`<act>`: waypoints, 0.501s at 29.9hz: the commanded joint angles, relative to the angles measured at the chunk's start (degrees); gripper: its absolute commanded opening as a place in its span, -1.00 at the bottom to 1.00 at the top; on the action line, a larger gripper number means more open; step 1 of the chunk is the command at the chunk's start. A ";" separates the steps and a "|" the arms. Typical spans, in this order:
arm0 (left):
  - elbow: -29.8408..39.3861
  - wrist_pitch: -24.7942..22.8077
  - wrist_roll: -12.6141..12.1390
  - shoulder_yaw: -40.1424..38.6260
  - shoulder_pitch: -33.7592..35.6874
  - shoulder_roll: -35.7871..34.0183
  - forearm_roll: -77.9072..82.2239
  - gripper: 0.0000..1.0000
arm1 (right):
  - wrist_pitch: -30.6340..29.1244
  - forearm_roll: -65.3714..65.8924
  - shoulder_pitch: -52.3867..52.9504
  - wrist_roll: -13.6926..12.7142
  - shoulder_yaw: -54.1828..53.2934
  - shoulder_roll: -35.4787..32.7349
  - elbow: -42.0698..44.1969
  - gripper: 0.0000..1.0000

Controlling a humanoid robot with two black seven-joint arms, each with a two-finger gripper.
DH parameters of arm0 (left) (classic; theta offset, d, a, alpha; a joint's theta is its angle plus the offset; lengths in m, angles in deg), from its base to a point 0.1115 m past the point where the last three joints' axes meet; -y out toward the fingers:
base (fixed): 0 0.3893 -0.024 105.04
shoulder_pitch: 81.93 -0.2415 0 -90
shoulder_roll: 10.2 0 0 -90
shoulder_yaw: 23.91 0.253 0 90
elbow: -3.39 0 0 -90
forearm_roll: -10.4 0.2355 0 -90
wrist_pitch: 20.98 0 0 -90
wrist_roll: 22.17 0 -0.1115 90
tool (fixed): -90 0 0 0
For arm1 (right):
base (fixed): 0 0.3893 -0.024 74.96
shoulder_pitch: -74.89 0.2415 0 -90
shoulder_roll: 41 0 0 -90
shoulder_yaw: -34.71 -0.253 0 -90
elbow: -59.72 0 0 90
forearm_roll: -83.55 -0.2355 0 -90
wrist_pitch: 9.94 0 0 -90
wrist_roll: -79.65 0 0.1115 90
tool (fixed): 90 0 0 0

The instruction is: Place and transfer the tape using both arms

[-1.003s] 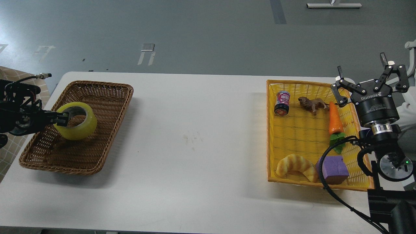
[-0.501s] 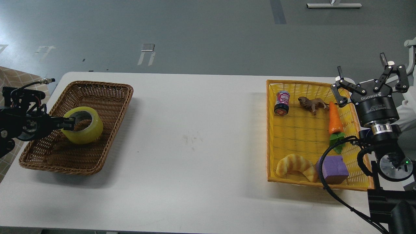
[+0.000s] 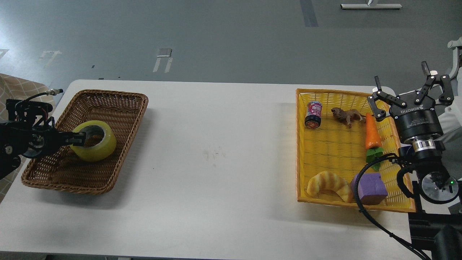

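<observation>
At the tape's rim in the brown basket (image 3: 119, 97), my left end effector (image 3: 80, 138) was opening to release it. Right end effector (image 3: 411, 92) stood spread. I judged set-down under way: release.

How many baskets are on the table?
2. A brown woven wicker basket sits at the left end of the white table; a yellow plastic woven basket sits at the right end. None seem hidden.
</observation>
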 commanded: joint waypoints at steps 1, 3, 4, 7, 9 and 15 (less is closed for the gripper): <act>0.61 -0.10 -0.06 -0.10 0.25 -0.07 -2.89 0.44 | 0.00 0.00 -0.02 0.00 -0.09 0.00 -0.08 1.00; 0.61 -0.10 -0.06 -0.10 0.51 -0.07 -4.39 0.45 | 0.00 0.00 -0.02 0.00 0.00 0.00 -0.08 1.00; 0.61 -0.10 -0.06 -0.10 0.68 -0.15 -4.92 0.45 | 0.00 0.00 -0.02 0.00 0.00 0.00 -0.08 1.00; 0.79 -0.01 -0.06 -0.89 1.04 -0.50 -6.15 0.45 | 0.00 0.00 -0.02 0.00 0.00 0.00 -0.08 1.00; 0.88 -0.01 -0.06 -1.07 2.69 -0.77 -8.51 0.45 | 0.00 0.00 -0.02 0.00 0.00 0.00 -0.08 1.00; 0.97 -0.10 1.60 -1.07 11.83 -1.03 -25.35 0.49 | 0.00 0.00 0.33 -0.09 0.00 0.00 -0.17 1.00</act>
